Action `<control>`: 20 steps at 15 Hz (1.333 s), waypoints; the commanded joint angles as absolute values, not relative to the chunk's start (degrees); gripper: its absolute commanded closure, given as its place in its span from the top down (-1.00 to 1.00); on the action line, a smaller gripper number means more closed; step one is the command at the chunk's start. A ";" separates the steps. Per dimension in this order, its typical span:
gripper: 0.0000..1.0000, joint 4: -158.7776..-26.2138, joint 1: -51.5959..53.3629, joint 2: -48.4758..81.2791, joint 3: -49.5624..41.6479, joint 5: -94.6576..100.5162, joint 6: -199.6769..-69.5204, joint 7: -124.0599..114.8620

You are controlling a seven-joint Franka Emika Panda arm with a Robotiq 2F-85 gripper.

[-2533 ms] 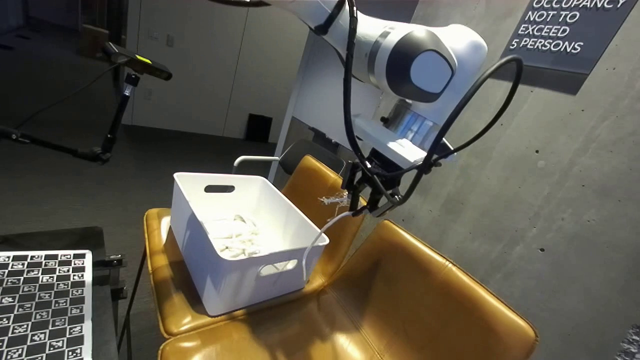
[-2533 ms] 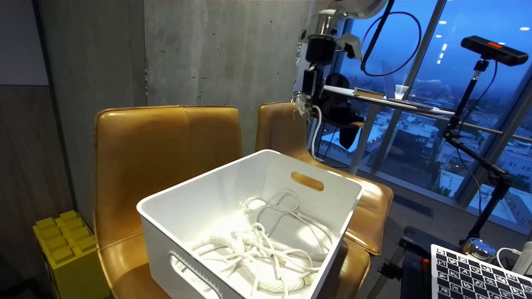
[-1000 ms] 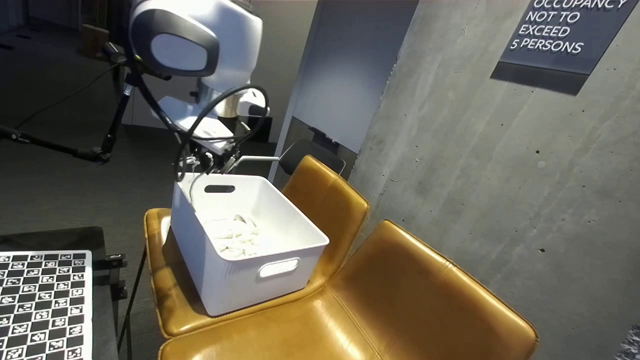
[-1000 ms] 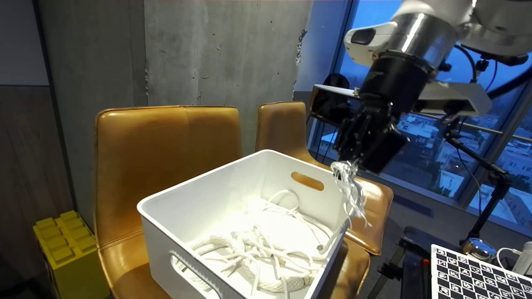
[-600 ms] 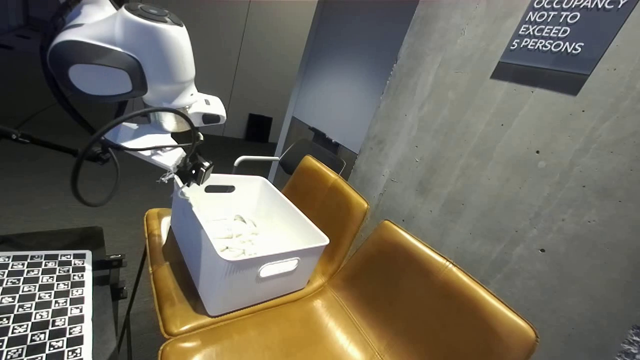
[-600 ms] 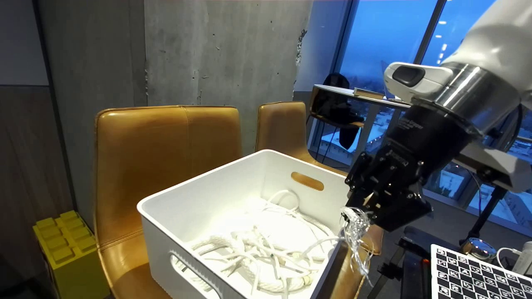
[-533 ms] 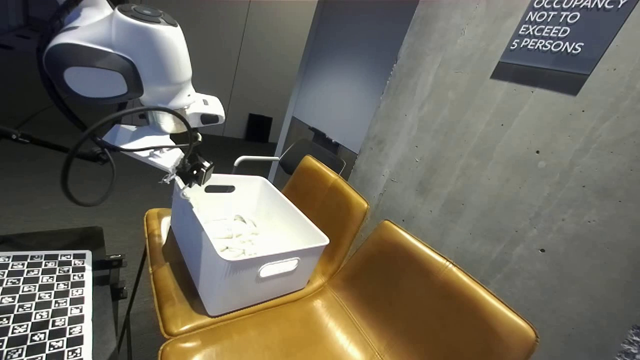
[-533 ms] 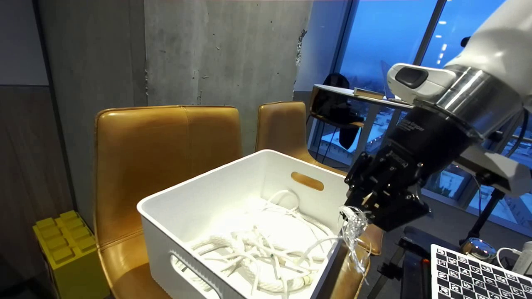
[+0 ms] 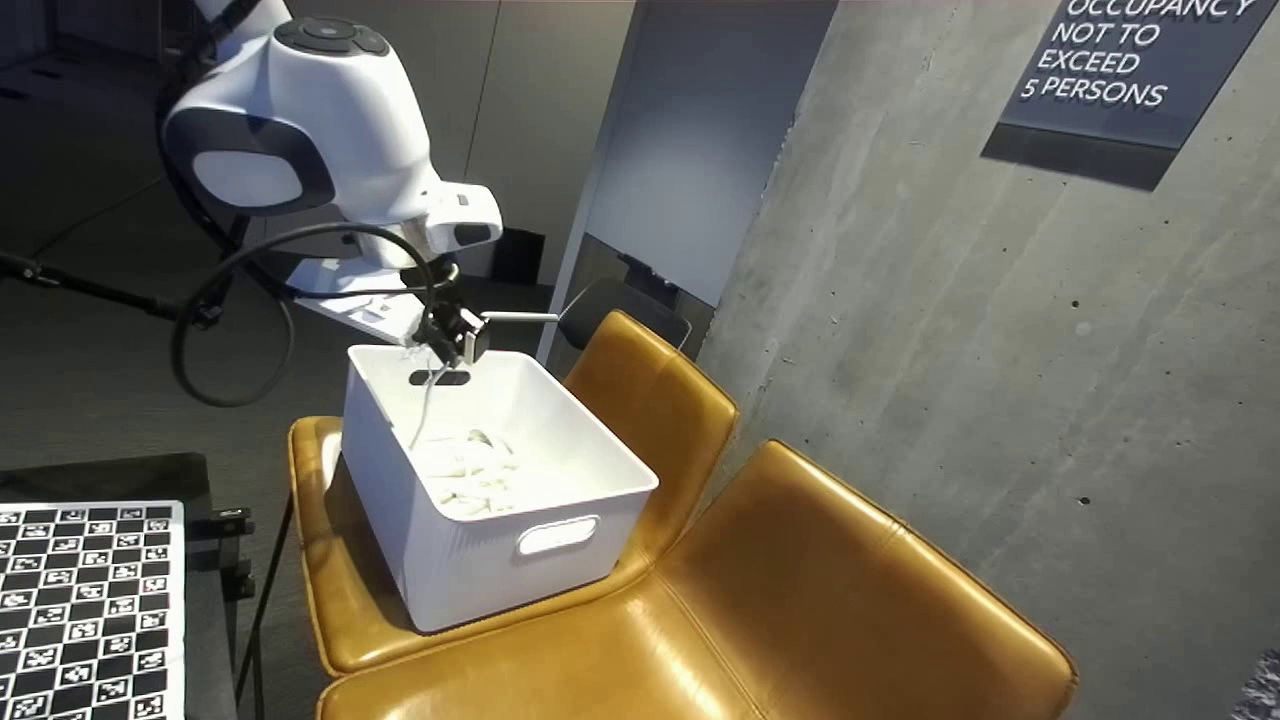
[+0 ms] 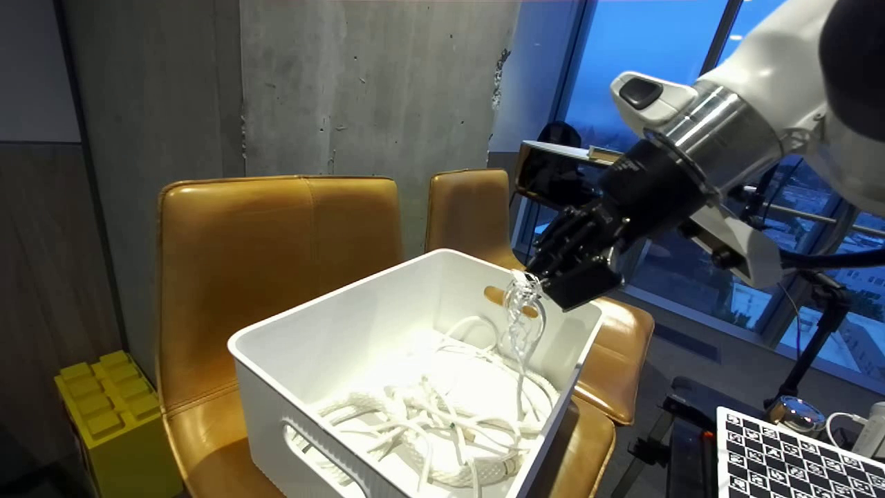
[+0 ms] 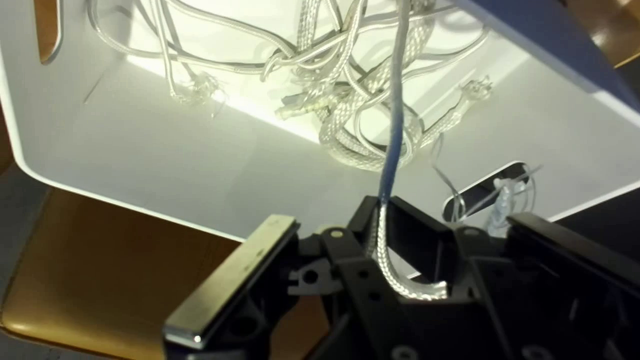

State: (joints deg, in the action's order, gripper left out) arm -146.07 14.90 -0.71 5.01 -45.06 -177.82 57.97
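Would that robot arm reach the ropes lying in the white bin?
Probably yes: the white bin is open on top, and the gripper hangs near its rim. The cord it holds may hinder grabbing the ropes.

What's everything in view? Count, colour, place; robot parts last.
Wall: one, grey, background
Sign: one, dark, on wall
Windows: several, bluish, background
Desk: one, white-topped, by windows
Stand: at least one, black, before windows
Chairs: at least two, tan, by wall
Block: one, yellow, beside chair
Board: one, black-and-white, near chairs
Bin: one, white, on chair
Loose ropes: several, whitish, in bin
Held rope: one, whitish, hanging into bin
Arm: one, white, reaching over bin
Cable: one, black, looped beside arm
Fingers: two, black, pinching held rope
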 commanded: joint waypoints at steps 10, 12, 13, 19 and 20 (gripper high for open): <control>0.90 -144.97 7.76 7.24 -2.28 -19.98 -166.88 30.53; 1.00 -145.28 10.47 4.27 -7.57 -15.12 -159.13 22.67; 0.83 -143.86 7.79 8.98 -3.23 -18.95 -165.33 28.76; 1.00 -144.72 5.38 5.43 -2.45 -15.54 -160.45 23.38; 1.00 -144.74 5.43 5.43 -2.44 -15.54 -160.45 23.30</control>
